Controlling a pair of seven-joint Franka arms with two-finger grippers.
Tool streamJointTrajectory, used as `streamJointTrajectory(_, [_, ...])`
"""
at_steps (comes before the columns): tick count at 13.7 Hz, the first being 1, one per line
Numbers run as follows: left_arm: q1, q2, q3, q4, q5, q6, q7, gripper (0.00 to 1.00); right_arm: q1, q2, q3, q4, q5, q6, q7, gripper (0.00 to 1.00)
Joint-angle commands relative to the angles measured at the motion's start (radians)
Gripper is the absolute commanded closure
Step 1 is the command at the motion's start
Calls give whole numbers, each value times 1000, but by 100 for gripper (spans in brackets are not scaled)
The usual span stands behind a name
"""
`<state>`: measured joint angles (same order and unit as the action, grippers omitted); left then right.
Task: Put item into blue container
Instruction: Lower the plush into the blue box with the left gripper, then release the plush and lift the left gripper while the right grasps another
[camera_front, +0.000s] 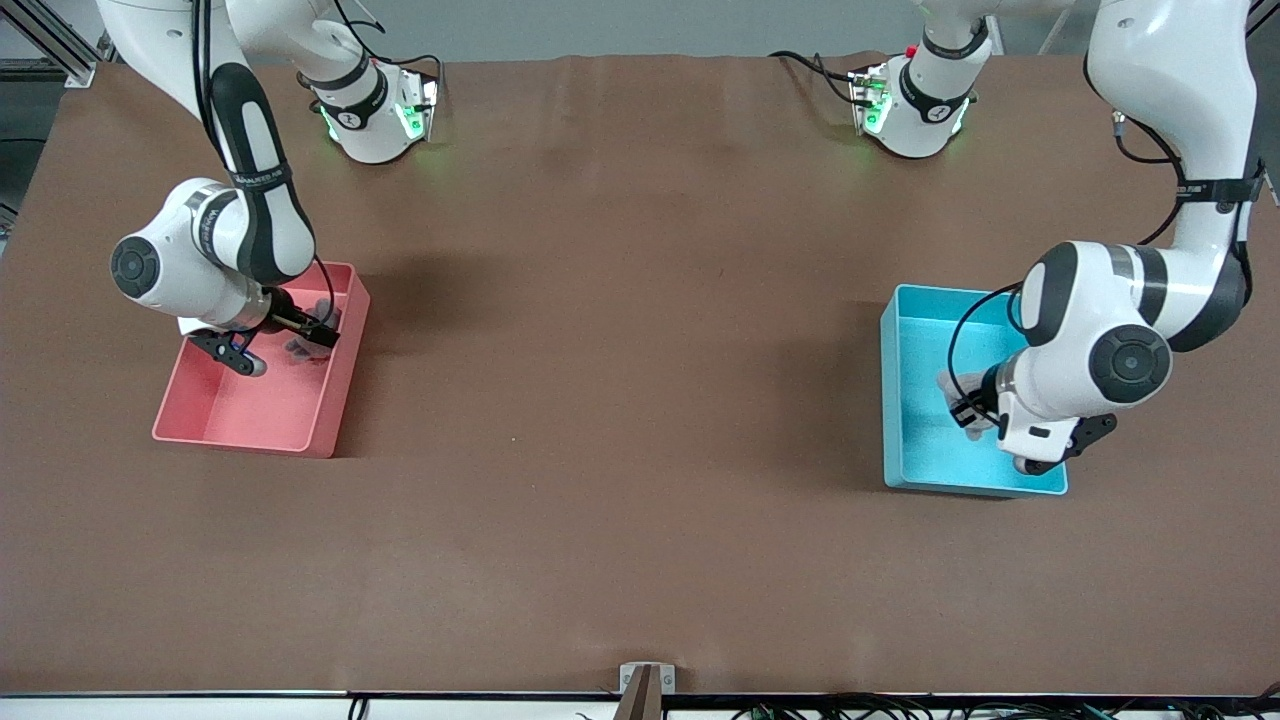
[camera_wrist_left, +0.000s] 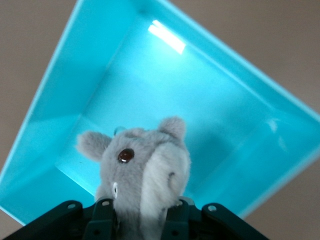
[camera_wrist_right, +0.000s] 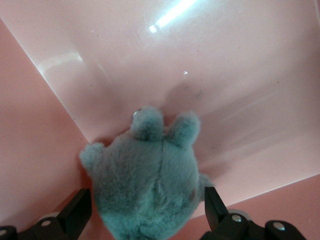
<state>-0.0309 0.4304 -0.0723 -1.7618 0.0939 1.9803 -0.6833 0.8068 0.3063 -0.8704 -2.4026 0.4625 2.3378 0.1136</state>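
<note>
The blue container stands toward the left arm's end of the table, and its bare floor fills the left wrist view. The item is a grey plush toy with a dark bead eye. My left gripper is shut on it, both fingers pressed into the fur. In the front view this gripper hangs over the inside of the container, with the toy sticking out from it. I cannot tell whether the toy touches the floor.
A pink bin stands toward the right arm's end of the table. My right gripper is over it, open, with a finger on each side of a bluish-grey plush toy that lies in the bin. A small bracket sits at the table's near edge.
</note>
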Motion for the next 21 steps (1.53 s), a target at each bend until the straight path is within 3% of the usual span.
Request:
streamJointTrajectory(1, [28,22,-11,-2,12,9,10,0,0,14,13,-9,32,8,-3,8])
streamJointTrajectory(6, [29,-36,-52,21,9,-12,-1,0,-14,13,11,13,31,-32,-8,14])
streamJointTrajectory(11, [29,-64,-145,114,-11,-181,-34,0,-37,10,7,45,31,-74,-28,17])
streamJointTrajectory(14, [29,-64,-184,125,-16,-204,-59,0,-63,10,7,59,31,-97,-64,18])
streamJointTrajectory(21, [23,-53,-195,117,-14,-210,-82,0,-81,13,10,56,33,-95,-72,20])
